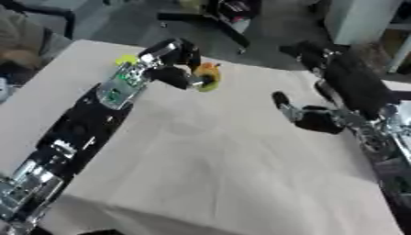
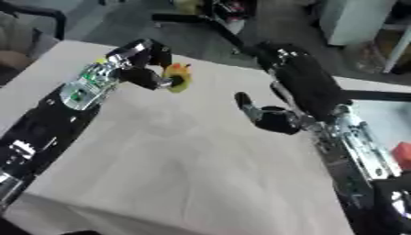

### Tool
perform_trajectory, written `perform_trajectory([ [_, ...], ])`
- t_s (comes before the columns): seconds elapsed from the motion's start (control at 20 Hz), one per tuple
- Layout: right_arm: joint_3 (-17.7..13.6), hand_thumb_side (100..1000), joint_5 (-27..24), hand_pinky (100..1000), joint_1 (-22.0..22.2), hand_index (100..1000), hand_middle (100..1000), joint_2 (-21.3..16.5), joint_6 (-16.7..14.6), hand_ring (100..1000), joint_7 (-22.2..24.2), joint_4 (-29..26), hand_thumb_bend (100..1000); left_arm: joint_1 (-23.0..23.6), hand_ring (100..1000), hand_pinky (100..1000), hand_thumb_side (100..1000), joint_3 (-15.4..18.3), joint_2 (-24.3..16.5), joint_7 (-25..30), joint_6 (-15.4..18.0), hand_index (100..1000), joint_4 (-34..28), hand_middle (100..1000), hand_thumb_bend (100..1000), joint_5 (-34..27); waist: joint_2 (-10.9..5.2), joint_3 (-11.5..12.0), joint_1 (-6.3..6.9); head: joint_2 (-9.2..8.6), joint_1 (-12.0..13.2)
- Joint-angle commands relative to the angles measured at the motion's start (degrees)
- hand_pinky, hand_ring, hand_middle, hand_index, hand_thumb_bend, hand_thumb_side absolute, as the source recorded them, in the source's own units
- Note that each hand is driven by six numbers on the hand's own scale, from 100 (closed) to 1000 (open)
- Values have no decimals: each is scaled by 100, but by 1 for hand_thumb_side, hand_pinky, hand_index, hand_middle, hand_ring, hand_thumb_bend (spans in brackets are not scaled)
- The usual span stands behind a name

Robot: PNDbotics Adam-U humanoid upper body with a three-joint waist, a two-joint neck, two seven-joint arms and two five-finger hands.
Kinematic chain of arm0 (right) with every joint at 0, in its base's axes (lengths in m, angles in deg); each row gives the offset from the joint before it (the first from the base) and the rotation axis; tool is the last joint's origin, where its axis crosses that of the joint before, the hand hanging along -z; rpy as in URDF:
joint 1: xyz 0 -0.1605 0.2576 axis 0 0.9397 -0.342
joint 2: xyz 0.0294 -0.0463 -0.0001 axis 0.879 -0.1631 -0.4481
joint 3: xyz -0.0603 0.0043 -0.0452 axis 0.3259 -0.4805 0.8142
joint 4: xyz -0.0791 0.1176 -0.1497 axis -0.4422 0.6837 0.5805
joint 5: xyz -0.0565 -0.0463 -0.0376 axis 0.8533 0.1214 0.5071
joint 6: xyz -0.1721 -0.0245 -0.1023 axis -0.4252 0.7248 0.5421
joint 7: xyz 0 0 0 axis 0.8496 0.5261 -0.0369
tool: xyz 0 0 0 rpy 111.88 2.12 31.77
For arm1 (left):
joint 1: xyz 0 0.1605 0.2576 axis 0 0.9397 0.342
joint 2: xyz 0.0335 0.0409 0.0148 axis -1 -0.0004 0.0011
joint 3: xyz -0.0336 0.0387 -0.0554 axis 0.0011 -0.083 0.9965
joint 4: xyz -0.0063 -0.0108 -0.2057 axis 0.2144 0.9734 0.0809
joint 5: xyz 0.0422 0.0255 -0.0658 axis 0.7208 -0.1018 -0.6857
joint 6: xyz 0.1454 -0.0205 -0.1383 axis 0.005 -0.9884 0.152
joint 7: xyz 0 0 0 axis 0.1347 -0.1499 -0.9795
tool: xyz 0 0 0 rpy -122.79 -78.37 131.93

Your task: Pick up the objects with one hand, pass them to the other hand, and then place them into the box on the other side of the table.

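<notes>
Fingers [image 1: 192, 81] curl round orange-yellow object [image 1: 208, 75].

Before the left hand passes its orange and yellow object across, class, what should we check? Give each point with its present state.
1. Left hand curled round the orange and yellow object: ok.
2. Object lifted off the table: ok, as far as the views show.
3. Right hand ready with a finger raised: ok.
4. Hands close enough to pass: not ok, a gap separates them.
5. Target box in sight: cannot tell.
</notes>
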Motion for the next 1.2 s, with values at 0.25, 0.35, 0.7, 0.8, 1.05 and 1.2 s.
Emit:
perform_trajectory([
  [0.25, 122, 309, 469, 880, -169, 911, 810, 206, -238, 784, 61, 137, 282, -232, 430, 673, 100, -209, 244, 338, -278, 403, -265, 391, 498, -519, -30, 4, 11, -10, -582],
  [0.35, 145, 306, 530, 884, -175, 913, 814, 240, -264, 786, 72, 147, 285, -261, 431, 673, 100, -229, 305, 396, -311, 404, -287, 392, 502, -573, -31, 4, 10, -10, -696],
  [0.7, 214, 288, 835, 909, -184, 924, 836, 311, -280, 803, 91, 141, 301, -302, 437, 679, 100, -320, 416, 642, -440, 409, -448, 397, 518, -809, -30, 7, 12, -10, -923],
  [0.8, 239, 290, 876, 910, -173, 928, 839, 320, -285, 801, 115, 184, 300, -313, 438, 680, 100, -333, 421, 702, -481, 411, -511, 398, 520, -897, -31, 13, 11, -10, -973],
  [1.05, 278, 288, 906, 917, -156, 930, 845, 341, -303, 805, 157, 297, 298, -356, 438, 681, 100, -388, 432, 788, -601, 411, -704, 398, 520, -1123, -35, 27, 11, -10, -1050],
  [1.2, 280, 287, 955, 921, -152, 929, 847, 347, -290, 805, 157, 360, 298, -364, 438, 681, 100, -420, 428, 823, -661, 411, -800, 398, 521, -1205, -39, 36, 12, -10, -1089],
])
